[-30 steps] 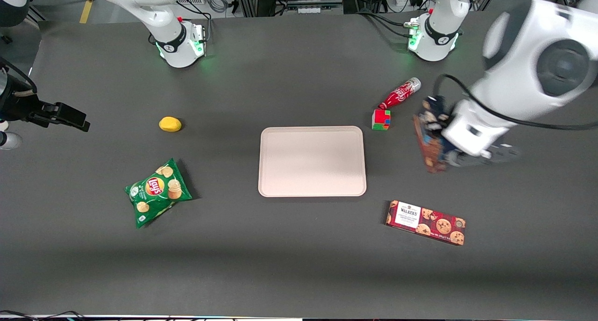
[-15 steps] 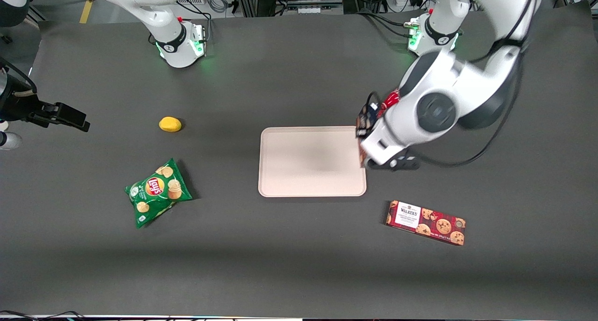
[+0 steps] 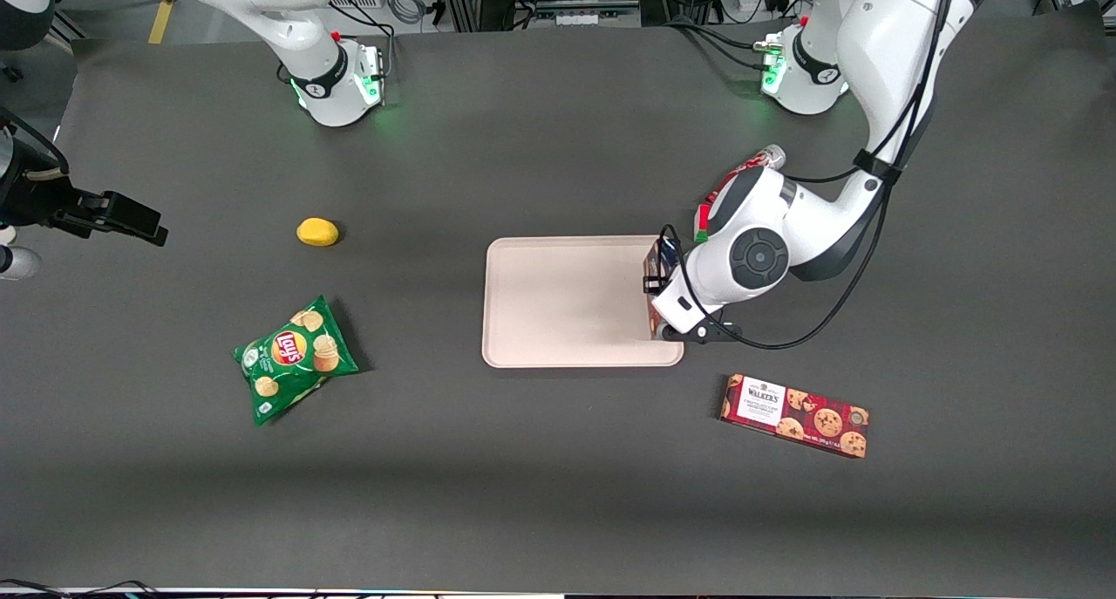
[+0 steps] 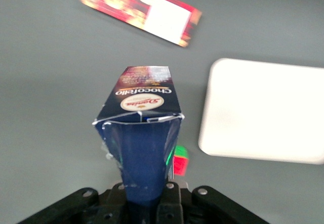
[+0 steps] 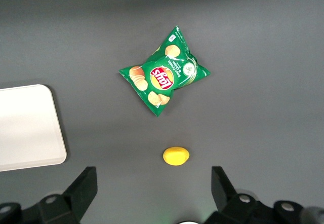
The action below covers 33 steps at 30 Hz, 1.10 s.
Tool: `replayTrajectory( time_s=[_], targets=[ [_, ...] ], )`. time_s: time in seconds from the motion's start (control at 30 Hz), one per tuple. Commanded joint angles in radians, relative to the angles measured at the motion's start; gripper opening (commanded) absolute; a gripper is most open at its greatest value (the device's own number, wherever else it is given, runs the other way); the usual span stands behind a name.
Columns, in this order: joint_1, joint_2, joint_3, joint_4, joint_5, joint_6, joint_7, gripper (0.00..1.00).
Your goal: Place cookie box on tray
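The gripper (image 4: 147, 196) clamped the navy cookie box (image 4: 142, 133) at right of centre in the front frame, over the tray's (image 3: 558, 302) right edge.

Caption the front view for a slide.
Left gripper carries the cookie box over the tray edge, Walkers box nearer the camera.

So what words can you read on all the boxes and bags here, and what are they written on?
"Chocofrolle", roughly, as the print is blurred: on the cookie box that the gripper holds shut over the tray edge.
"Lay's": on the green chip bag.
"Walkers": on the red box; its smaller print is too small to read.
The red bottle has white writing, unreadable.
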Motion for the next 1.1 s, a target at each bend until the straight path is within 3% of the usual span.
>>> replayTrajectory(
  time_s=[0.0, 0.03, 0.07, 0.33, 0.53, 0.9, 1.07],
  targets=[
    [-0.003, -0.010, -0.003, -0.011, 0.038, 0.004, -0.022, 0.61],
    [-0.003, -0.010, -0.003, -0.010, 0.040, -0.002, -0.016, 0.88],
    [-0.003, -0.010, -0.003, -0.008, 0.040, -0.007, -0.013, 1.00],
    [0.000, -0.045, -0.001, 0.009, 0.038, -0.045, -0.027, 1.00],
    [0.006, -0.123, 0.017, 0.125, 0.037, -0.249, -0.036, 1.00],
    [0.011, -0.312, 0.163, 0.369, 0.038, -0.663, -0.011, 1.00],
    [0.012, -0.394, 0.282, 0.420, 0.037, -0.801, 0.131, 1.00]
  ],
)
